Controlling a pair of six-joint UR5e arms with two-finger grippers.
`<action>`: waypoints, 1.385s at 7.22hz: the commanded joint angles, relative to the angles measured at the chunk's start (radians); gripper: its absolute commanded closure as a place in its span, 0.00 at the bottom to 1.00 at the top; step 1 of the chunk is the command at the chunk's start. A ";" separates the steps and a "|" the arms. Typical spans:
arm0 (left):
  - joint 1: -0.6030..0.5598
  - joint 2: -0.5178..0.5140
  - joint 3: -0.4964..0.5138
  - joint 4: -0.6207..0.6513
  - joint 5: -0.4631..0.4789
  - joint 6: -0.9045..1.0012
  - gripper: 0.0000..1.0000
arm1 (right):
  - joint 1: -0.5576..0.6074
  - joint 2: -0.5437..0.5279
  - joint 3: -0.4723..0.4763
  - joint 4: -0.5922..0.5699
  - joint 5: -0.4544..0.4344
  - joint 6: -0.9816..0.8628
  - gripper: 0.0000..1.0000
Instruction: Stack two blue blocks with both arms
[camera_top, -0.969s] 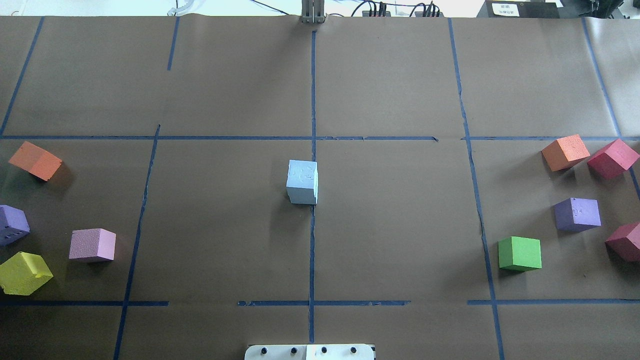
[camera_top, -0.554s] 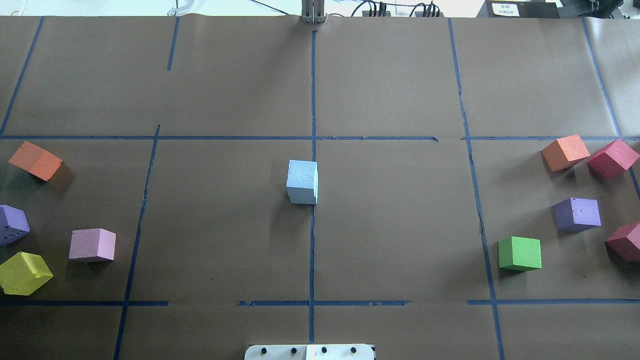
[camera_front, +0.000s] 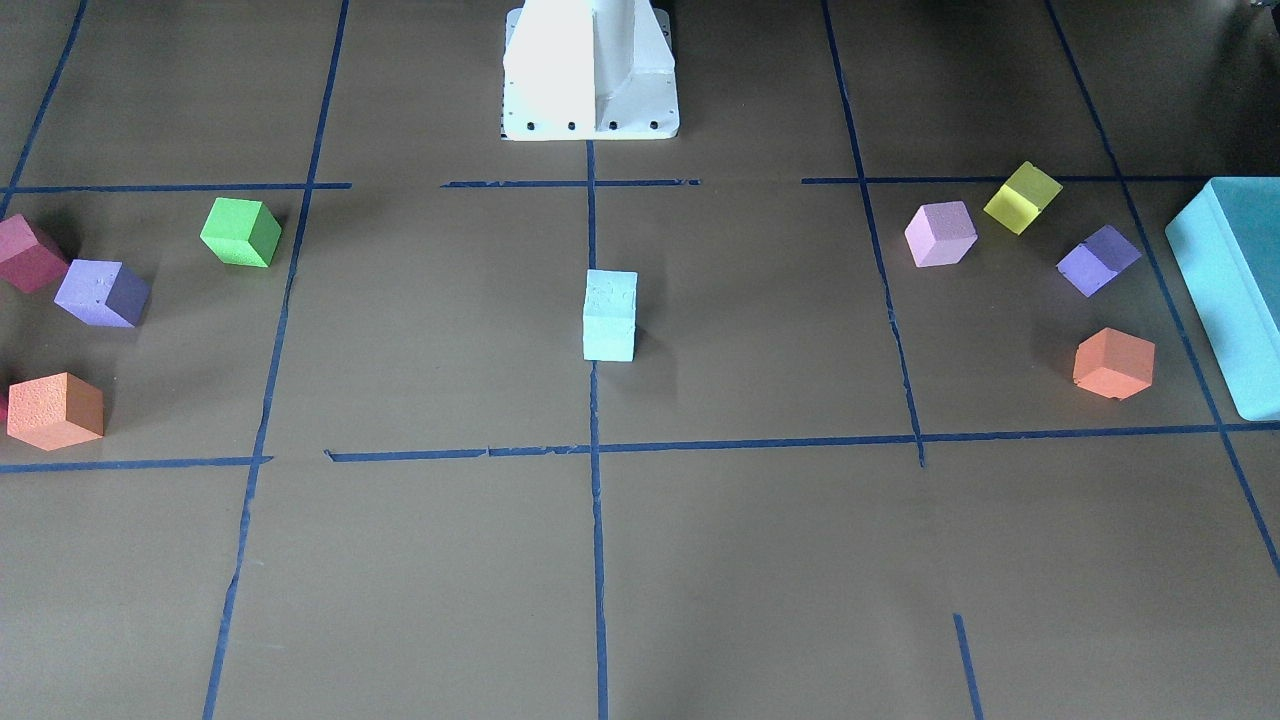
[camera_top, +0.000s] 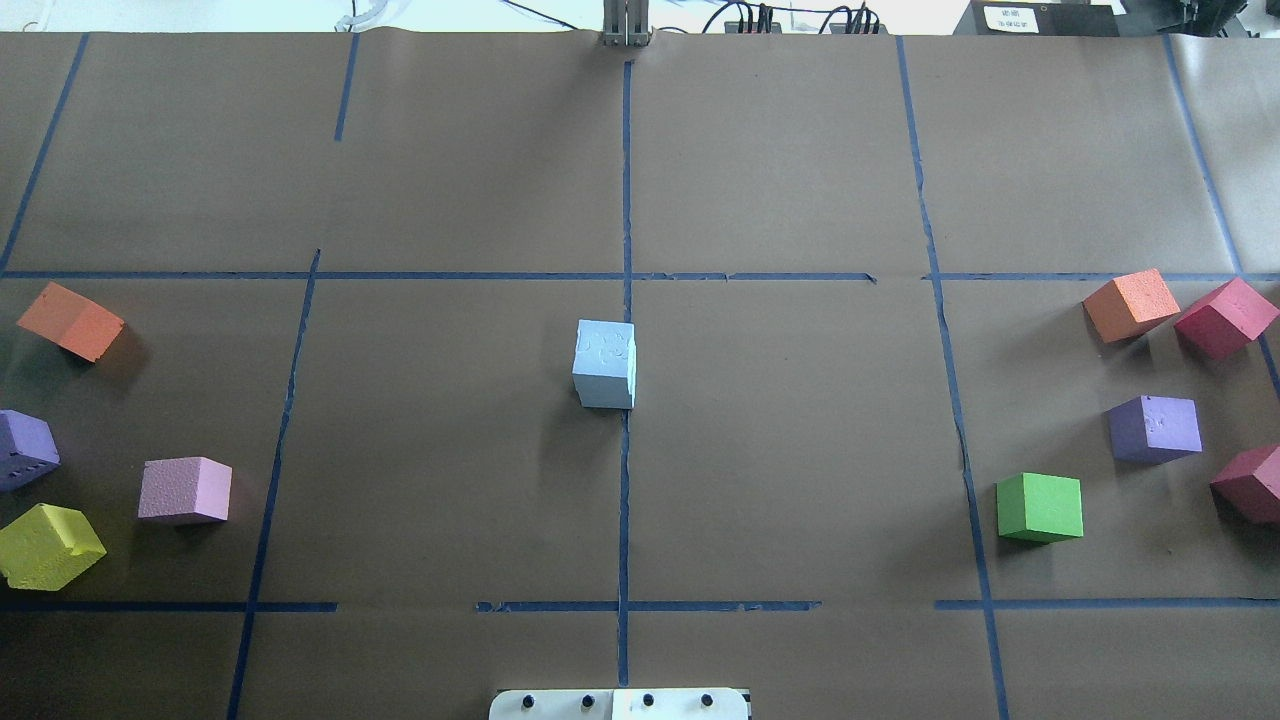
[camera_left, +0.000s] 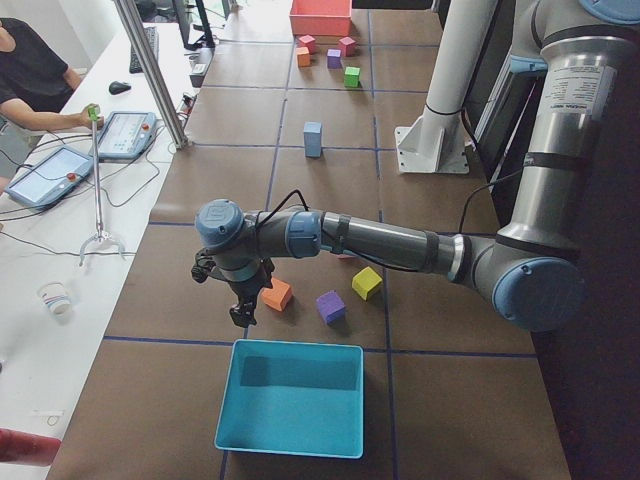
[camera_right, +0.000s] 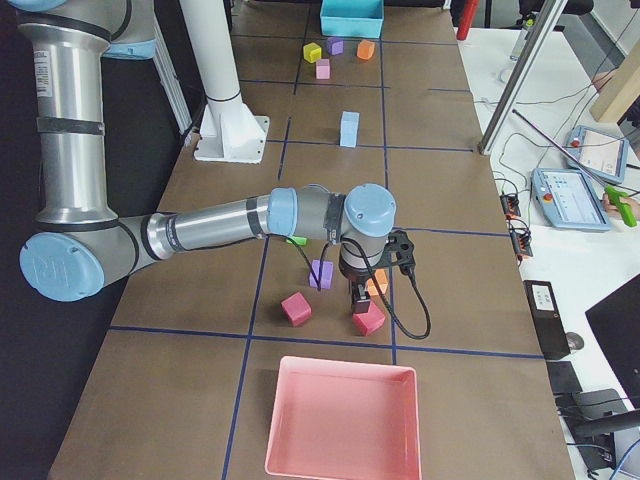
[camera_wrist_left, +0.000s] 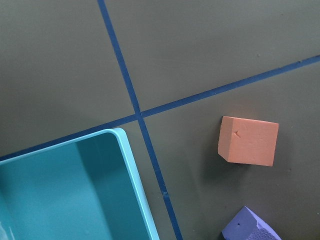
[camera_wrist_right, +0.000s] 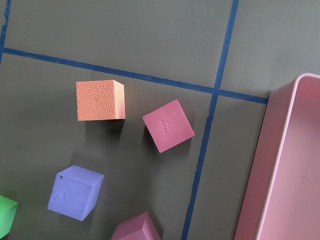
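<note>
The two pale blue blocks stand as one upright stack (camera_top: 605, 365) on the centre tape line, one on top of the other, also in the front view (camera_front: 610, 315) and the left side view (camera_left: 313, 139). Neither arm shows in the overhead or front views. In the left side view my left gripper (camera_left: 240, 312) hangs at the table's left end, beside an orange cube (camera_left: 277, 295). In the right side view my right gripper (camera_right: 362, 297) hangs over a red cube (camera_right: 368, 319). I cannot tell whether either gripper is open or shut. No fingers show in the wrist views.
Coloured cubes lie at both ends: an orange cube (camera_top: 70, 320), a pink cube (camera_top: 185, 490) and a yellow cube (camera_top: 48, 545) on the left, a green cube (camera_top: 1040, 507) and a purple cube (camera_top: 1155, 428) on the right. A teal box (camera_left: 292, 397) and a pink tray (camera_right: 344, 420) sit at the table ends.
</note>
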 joint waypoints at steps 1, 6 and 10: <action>-0.002 -0.004 0.004 -0.003 0.004 -0.002 0.00 | -0.003 0.001 0.000 0.000 -0.002 0.005 0.00; -0.005 -0.004 -0.006 0.003 -0.019 -0.004 0.00 | -0.006 -0.011 -0.027 0.015 -0.001 0.003 0.00; -0.005 -0.001 -0.012 -0.001 -0.018 0.000 0.00 | -0.007 -0.010 -0.027 0.015 0.001 0.006 0.00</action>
